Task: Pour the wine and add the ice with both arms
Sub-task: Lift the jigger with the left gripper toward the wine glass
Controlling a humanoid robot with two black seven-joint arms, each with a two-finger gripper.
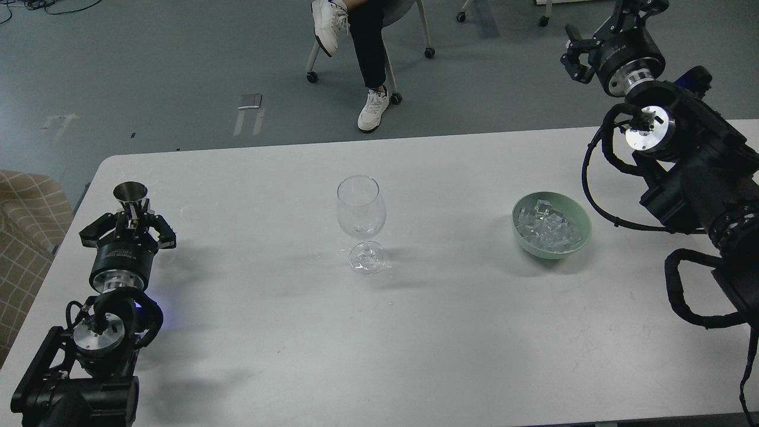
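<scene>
An empty clear wine glass [361, 209] stands upright at the middle of the white table [379, 332]. A pale green bowl [578, 237] to its right holds several clear ice cubes [547, 229]. My left gripper [128, 218] is at the table's left side, shut on a small shiny metal cup [130, 192] that stands upright above its fingers. My right gripper [599, 37] is raised high at the far right, beyond the table's back edge, with its claw fingers spread and nothing in them.
A seated person's legs [367, 53] and a wheeled chair are behind the table. A checked tan cushion [26, 219] sits off the table's left edge. My right arm's bulk [688, 172] overhangs the table's right side.
</scene>
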